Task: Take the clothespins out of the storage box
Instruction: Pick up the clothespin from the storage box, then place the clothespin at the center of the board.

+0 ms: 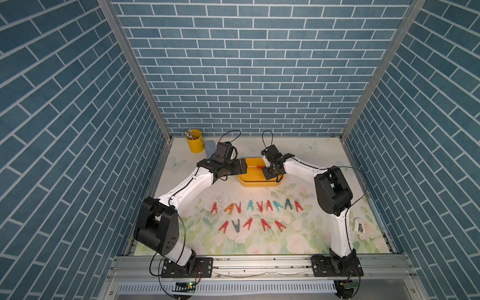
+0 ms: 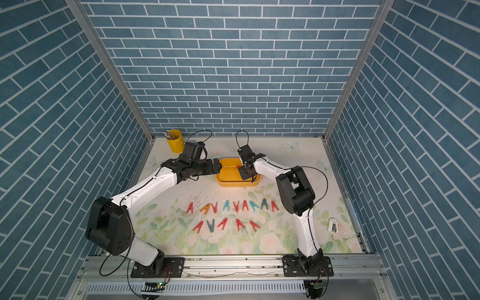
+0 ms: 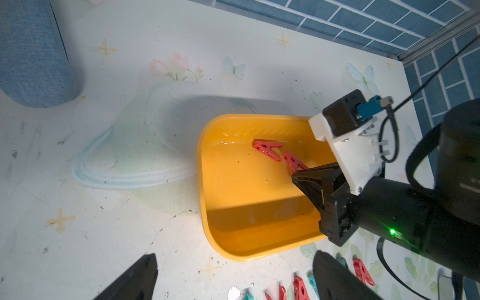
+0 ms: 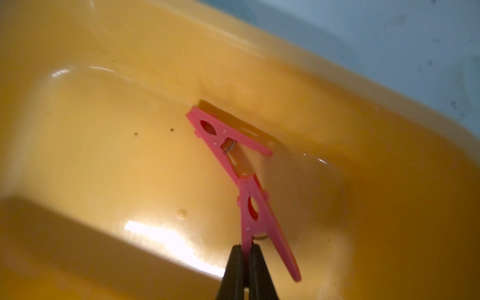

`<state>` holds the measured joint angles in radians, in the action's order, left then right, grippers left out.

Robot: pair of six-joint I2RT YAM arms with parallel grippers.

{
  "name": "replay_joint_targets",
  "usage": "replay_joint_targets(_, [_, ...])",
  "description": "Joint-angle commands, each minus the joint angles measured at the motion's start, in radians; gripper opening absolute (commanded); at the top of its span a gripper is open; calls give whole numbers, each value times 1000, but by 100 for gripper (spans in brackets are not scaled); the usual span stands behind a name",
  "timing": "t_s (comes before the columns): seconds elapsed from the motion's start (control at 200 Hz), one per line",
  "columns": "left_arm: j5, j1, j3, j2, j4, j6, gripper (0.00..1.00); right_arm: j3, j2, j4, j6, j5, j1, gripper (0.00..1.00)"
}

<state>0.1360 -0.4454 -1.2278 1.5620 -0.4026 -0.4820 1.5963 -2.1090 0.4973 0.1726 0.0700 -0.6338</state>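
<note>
Scene: a floral table (image 1: 298, 161) inside blue brick-patterned walls, seen from above, with two robot arms reaching toward the far middle.
Storage box: a shallow yellow tray (image 1: 254, 183) at the far middle of the table, between the two grippers.
Inside the box: two red clothespins by the far wall. The loose clothespin (image 4: 220, 135) lies flat, and one of its legs meets the tip of the gripped clothespin (image 4: 255, 220).
Right gripper (image 4: 245, 250): down inside the right part of the box, jaws clenched on one leg of the gripped clothespin.
Left gripper (image 1: 243, 166): jaws spread wide and holding nothing, at the left end of the box.
Far row (image 1: 260, 205): nine clothespins on the table, on the near side of the box, mostly red, some teal, one orange.
Near row (image 1: 248, 224): five more, four red and one grey-blue.
Pencil cup (image 1: 194, 142): yellow, in the far left corner.
Blue-grey roll (image 1: 210, 148): just right of the cup.
White device (image 1: 359, 225): small, near the right edge.
</note>
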Motion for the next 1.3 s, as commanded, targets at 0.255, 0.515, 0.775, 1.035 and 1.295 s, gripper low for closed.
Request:
replay_joint_targets(0.255, [56,1,11,-34,36,2,100,-215,305,-9,167,10,-26,0])
replay_joint_targets(0.515, [65,-31,7,-34,50,-6,99,-475,531,-31,287,16,-67,0])
replay_joint_targets(0.775, [51,-73,-7,-17,50,-18,100,-706,740,-8,394,27,-130,0])
replay_joint_targets(1.035, [55,-78,-1,-11,71,-47,99,-906,910,24,502,43,-189,0])
replay_joint_targets(1.295, [63,-81,-4,-2,83,-60,100,-1038,1010,34,627,42,-265,0])
